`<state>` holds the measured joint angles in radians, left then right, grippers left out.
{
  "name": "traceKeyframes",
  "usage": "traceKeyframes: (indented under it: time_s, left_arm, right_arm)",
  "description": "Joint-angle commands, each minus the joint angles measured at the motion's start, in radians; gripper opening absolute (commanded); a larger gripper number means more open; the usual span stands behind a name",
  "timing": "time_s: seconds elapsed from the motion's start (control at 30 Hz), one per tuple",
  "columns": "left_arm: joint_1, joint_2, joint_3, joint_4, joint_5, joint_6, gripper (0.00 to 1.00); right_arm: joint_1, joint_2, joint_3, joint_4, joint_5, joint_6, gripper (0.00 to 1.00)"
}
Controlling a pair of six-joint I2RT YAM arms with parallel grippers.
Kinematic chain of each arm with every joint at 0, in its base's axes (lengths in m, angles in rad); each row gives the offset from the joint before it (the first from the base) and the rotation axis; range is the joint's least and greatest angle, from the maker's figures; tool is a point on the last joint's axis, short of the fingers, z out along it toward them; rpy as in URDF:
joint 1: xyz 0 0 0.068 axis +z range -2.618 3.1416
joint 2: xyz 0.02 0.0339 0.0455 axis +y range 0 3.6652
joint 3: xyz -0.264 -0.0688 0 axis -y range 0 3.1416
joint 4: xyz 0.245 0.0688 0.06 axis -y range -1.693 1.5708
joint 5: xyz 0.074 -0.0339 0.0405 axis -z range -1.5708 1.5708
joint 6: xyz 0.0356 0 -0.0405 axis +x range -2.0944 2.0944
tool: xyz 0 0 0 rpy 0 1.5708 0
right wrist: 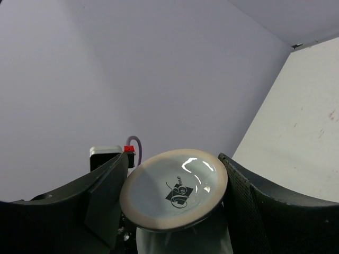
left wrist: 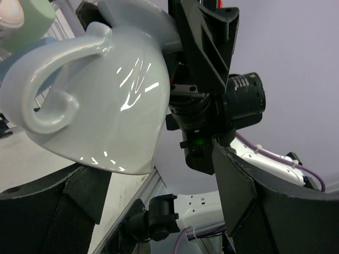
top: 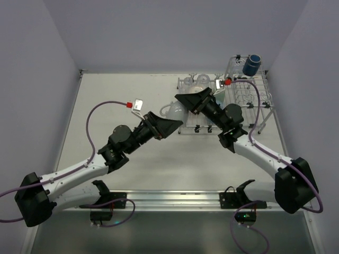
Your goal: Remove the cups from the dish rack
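Note:
A whitish mug hangs in the air just left of the dish rack, and my right gripper is shut on it. In the right wrist view the mug's logo-printed base fills the gap between the fingers of the right gripper. My left gripper stands open right below and beside it. In the left wrist view the mug shows its handle, above the left finger of my left gripper. A navy mug sits in the raised basket. Clear glasses stand on the rack.
A pale green tumbler shows behind the mug. Purple-grey walls close the table in on three sides. An aluminium rail with both arm bases runs along the near edge. The right arm's cable loops over the rack.

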<state>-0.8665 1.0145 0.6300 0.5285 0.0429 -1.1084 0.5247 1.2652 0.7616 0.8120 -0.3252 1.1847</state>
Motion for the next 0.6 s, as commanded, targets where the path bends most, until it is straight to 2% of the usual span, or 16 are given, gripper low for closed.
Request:
traceKeyframes:
  time_s: [0.0, 0.13, 0.27, 0.33, 0.53, 0.57]
  left_arm:
    - [-0.006, -0.025, -0.001, 0.082, -0.090, 0.010, 0.77]
    - [-0.008, -0.054, 0.010, 0.073, -0.141, 0.054, 0.65]
    - [-0.006, -0.074, 0.039, 0.007, -0.176, 0.116, 0.41]
    - [-0.006, -0.083, 0.046, -0.027, -0.187, 0.137, 0.36]
    - [-0.006, -0.140, 0.068, -0.117, -0.293, 0.237, 0.00]
    - [-0.006, -0.148, 0.083, -0.134, -0.304, 0.251, 0.00]
  right_arm:
    - [0.014, -0.038, -0.011, 0.127, 0.060, 0.001, 0.24]
    - [0.044, -0.067, -0.039, 0.121, 0.075, -0.026, 0.24]
    - [0.049, -0.093, -0.068, 0.102, 0.086, -0.043, 0.24]
    - [0.052, -0.099, -0.080, 0.098, 0.087, -0.048, 0.24]
    - [0.057, -0.081, -0.099, 0.102, 0.069, -0.039, 0.24]
    - [0.057, -0.078, -0.102, 0.102, 0.068, -0.037, 0.25]
